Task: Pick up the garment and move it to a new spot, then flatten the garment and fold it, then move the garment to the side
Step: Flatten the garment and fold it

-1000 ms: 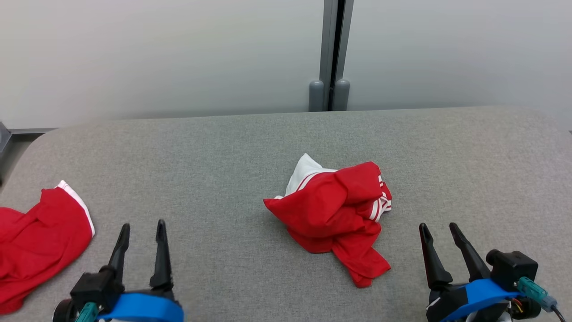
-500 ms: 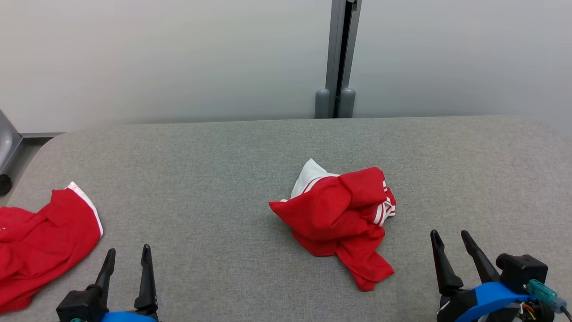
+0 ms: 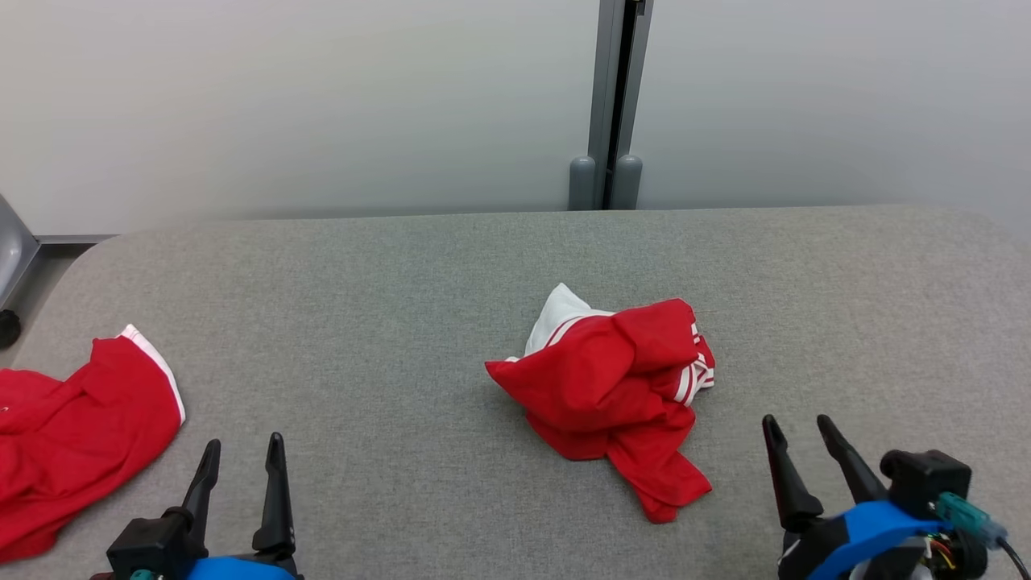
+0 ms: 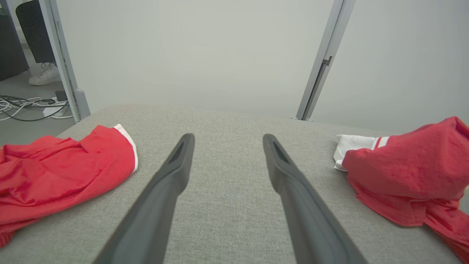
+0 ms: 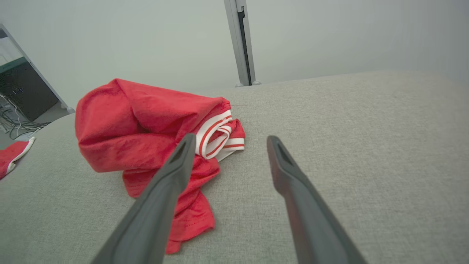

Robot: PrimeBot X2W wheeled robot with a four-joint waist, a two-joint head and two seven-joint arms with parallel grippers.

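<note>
A crumpled red garment (image 3: pixel 614 387) with white striped trim lies bunched near the middle of the grey table (image 3: pixel 387 290). It also shows at the right of the left wrist view, garment (image 4: pixel 410 172), and at the left of the right wrist view, garment (image 5: pixel 146 128). My left gripper (image 3: pixel 244 451) hovers open at the lower left, empty, well to the garment's left. My right gripper (image 3: pixel 797 425) stands open at the lower right, a short way right of the garment and apart from it. Both grippers show spread fingers in their wrist views, left gripper (image 4: pixel 226 139) and right gripper (image 5: pixel 229 141).
A second red garment (image 3: pixel 72 435) with a white hem lies at the table's left edge. A pale wall with a grey post (image 3: pixel 616 105) stands behind the table. Cables and a shoe (image 4: pixel 44 75) show on the floor at the far left.
The head camera tilted, shifting the whole picture down. My left gripper dropped lower in the picture, then crept up a little; the right one shifted slightly left. The garment lies unmoved.
</note>
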